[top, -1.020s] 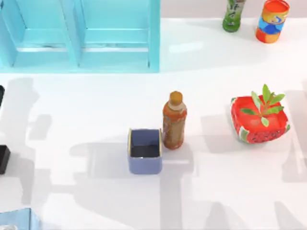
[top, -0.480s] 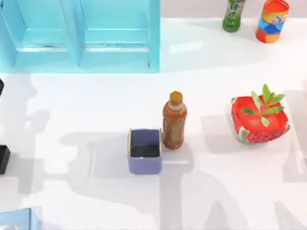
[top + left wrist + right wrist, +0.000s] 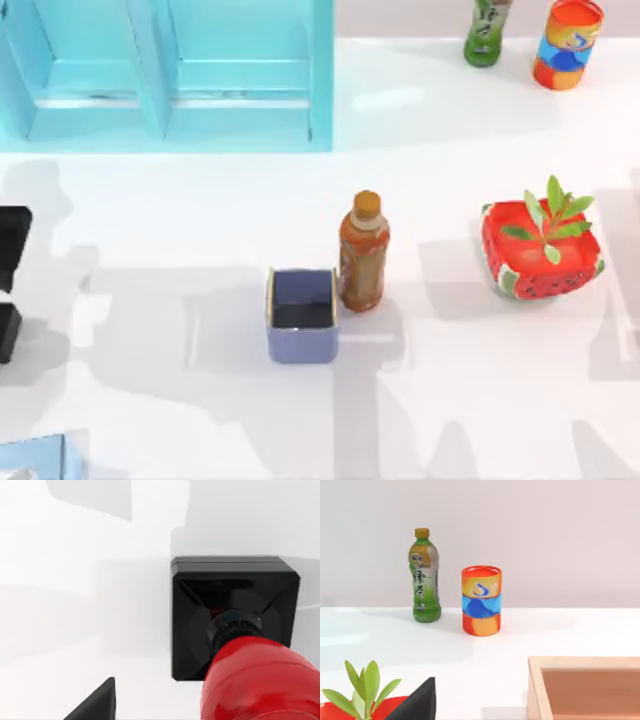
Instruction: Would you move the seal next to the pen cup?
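Observation:
The seal (image 3: 8, 332) stands at the table's far left edge, its black square base partly cut off in the top view. In the left wrist view the seal (image 3: 235, 615) is seen from above, red round knob on the black block. My left gripper (image 3: 10, 240) hovers just behind it at the left edge and holds nothing; one fingertip (image 3: 95, 705) sits well off to the side, so it is open. The periwinkle pen cup (image 3: 301, 315) is at the table's middle. One fingertip (image 3: 415, 705) of my parked right gripper also sits off to the side.
A brown tea bottle (image 3: 363, 252) touches the pen cup's right side. A red watermelon plant pot (image 3: 520, 262) is at the right, a cyan shelf (image 3: 170, 75) at the back left, a green bottle (image 3: 487, 30) and an orange can (image 3: 567, 42) at the back right. A wooden box (image 3: 585, 687) lies near the right gripper.
My left arm has come further into the top view at the left edge, closer to the seal. The seal and pen cup have not moved.

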Robot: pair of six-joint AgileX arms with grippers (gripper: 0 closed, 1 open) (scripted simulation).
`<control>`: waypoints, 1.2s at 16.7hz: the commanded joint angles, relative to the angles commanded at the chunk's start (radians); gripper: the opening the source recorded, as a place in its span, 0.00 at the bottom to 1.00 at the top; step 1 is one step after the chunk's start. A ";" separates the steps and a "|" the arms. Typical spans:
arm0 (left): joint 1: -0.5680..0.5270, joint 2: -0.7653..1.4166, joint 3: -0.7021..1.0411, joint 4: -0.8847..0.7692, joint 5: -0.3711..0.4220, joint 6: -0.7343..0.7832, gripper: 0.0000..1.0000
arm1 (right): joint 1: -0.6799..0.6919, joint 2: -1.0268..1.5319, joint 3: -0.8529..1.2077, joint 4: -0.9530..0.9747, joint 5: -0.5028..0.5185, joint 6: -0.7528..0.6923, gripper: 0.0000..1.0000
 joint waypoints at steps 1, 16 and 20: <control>0.001 0.013 -0.037 0.052 0.000 0.001 1.00 | 0.000 0.000 0.000 0.000 0.000 0.000 1.00; 0.003 0.043 -0.127 0.163 0.000 0.004 0.47 | 0.000 0.000 0.000 0.000 0.000 0.000 1.00; 0.003 0.043 -0.127 0.163 0.000 0.004 0.17 | 0.000 0.000 0.000 0.000 0.000 0.000 1.00</control>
